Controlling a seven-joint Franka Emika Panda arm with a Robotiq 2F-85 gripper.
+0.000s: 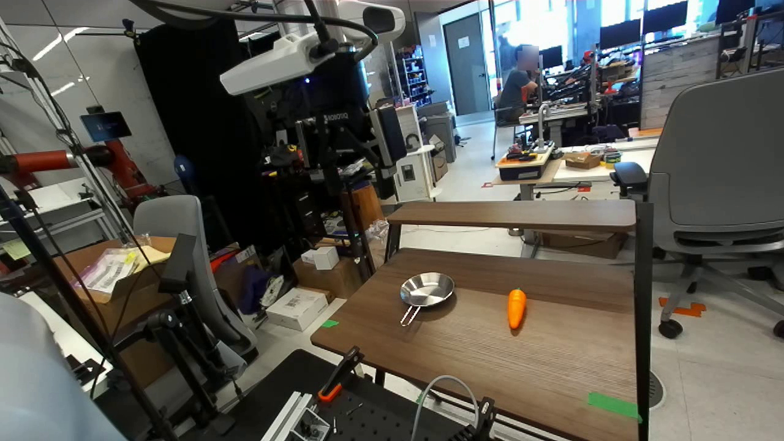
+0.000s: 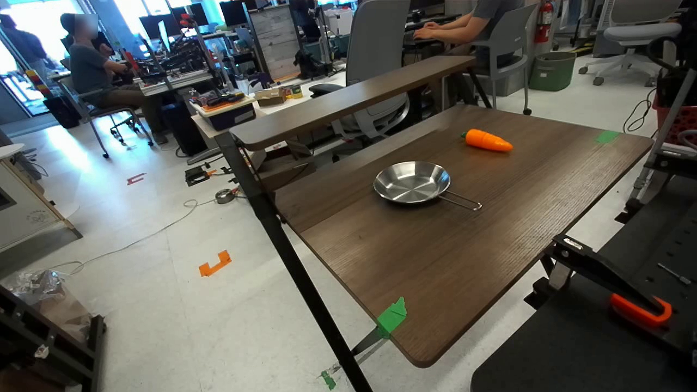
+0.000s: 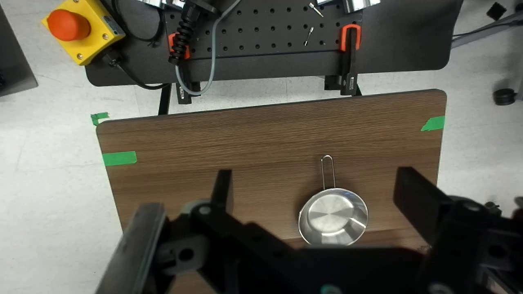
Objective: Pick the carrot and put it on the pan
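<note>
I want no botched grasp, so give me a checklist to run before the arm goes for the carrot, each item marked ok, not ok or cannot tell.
1. Gripper open and holding nothing: ok.
2. Carrot lying on the table, apart from the pan: ok, seen in both exterior views.
3. Pan upright with nothing in it: ok.
4. Carrot showing in the wrist view: not ok, it does not appear there.
5. Gripper lowered to the carrot: not ok, it hangs well above the table.
6. Pan secure against sliding if nudged: cannot tell.
</note>
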